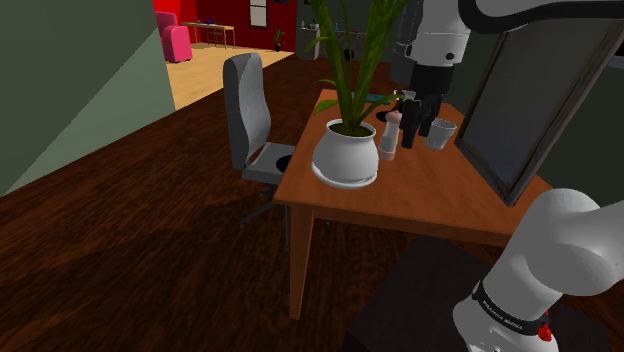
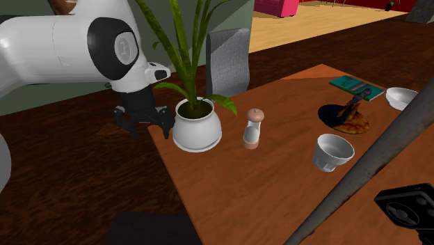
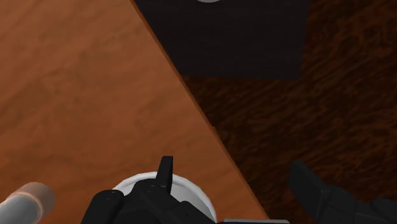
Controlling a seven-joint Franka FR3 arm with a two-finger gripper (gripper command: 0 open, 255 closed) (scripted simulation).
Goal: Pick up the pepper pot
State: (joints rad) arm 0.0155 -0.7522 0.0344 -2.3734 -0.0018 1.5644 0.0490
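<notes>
Gripper (image 2: 144,120) spread over table (image 2: 278,198) edge, pepper pot (image 2: 254,129) betw. plant pot (image 2: 197,131), cup (image 2: 332,152)

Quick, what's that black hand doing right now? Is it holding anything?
Hand: open, holding nothing; the pepper pot stands apart from it, ungrasped.

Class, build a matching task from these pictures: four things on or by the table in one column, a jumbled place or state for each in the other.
1 pepper pot
2 book
3 chair
4 white pot

a holds a green plant
b on the floor beside the table
c upright between white pot and cup
d lies flat, teal

Pairs: 1c, 2d, 3b, 4a.
</notes>
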